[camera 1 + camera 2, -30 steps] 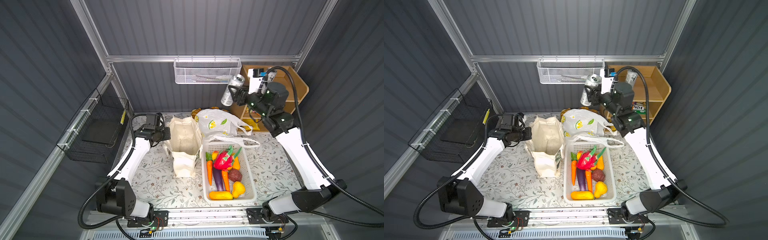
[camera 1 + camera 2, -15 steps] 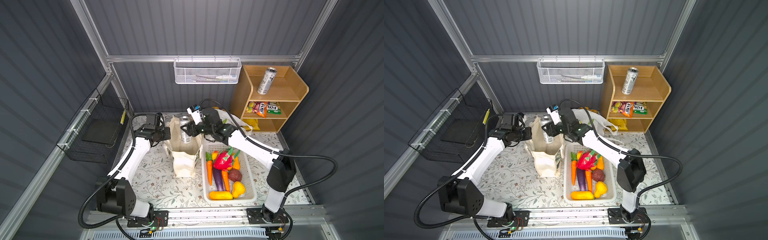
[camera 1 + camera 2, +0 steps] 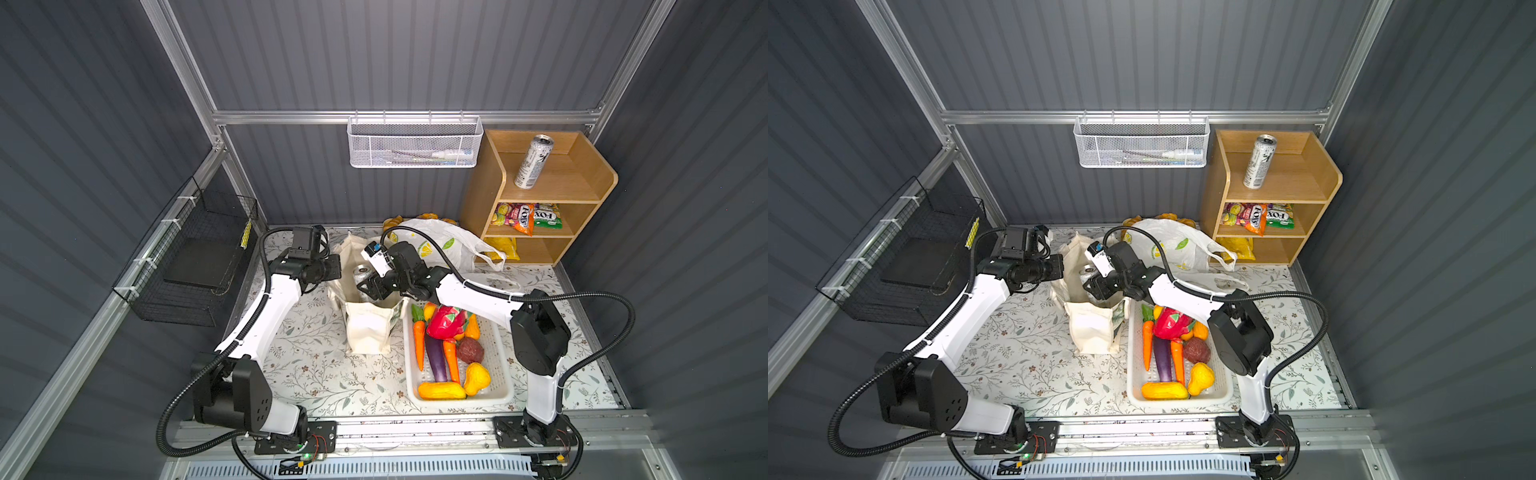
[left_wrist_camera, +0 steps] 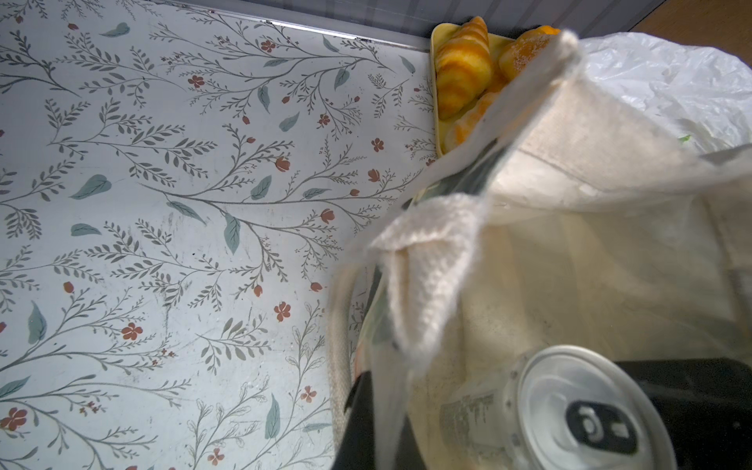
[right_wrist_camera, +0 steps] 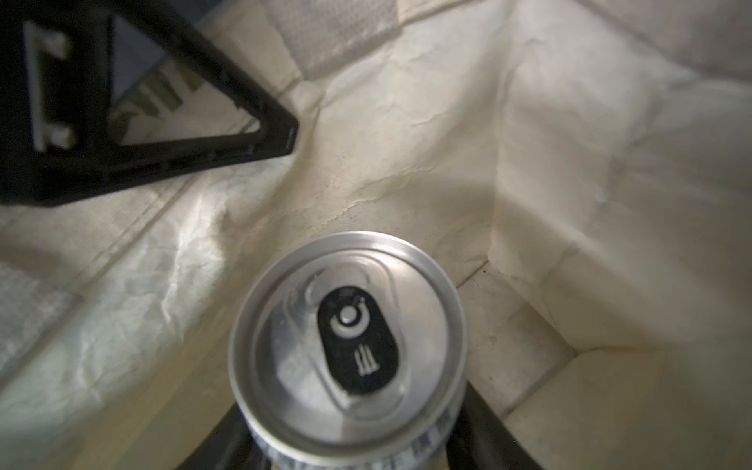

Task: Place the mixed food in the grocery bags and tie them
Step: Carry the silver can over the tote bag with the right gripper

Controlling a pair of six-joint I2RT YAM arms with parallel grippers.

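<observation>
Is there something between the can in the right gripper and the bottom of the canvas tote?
Nothing visible does. The right gripper holds the can inside the open tote, and the floor below it looks bare. The left gripper pinches the rim, aside from the path.

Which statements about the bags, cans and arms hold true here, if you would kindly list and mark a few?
1. The right tool holds a can inside the canvas tote. True.
2. The left tool is open, clear of the tote. False: it is shut on the tote's edge.
3. A second can stands on the shelf unit's top shelf. True.
4. The candy packets are in the tote. False: they lie on the middle shelf.
</observation>
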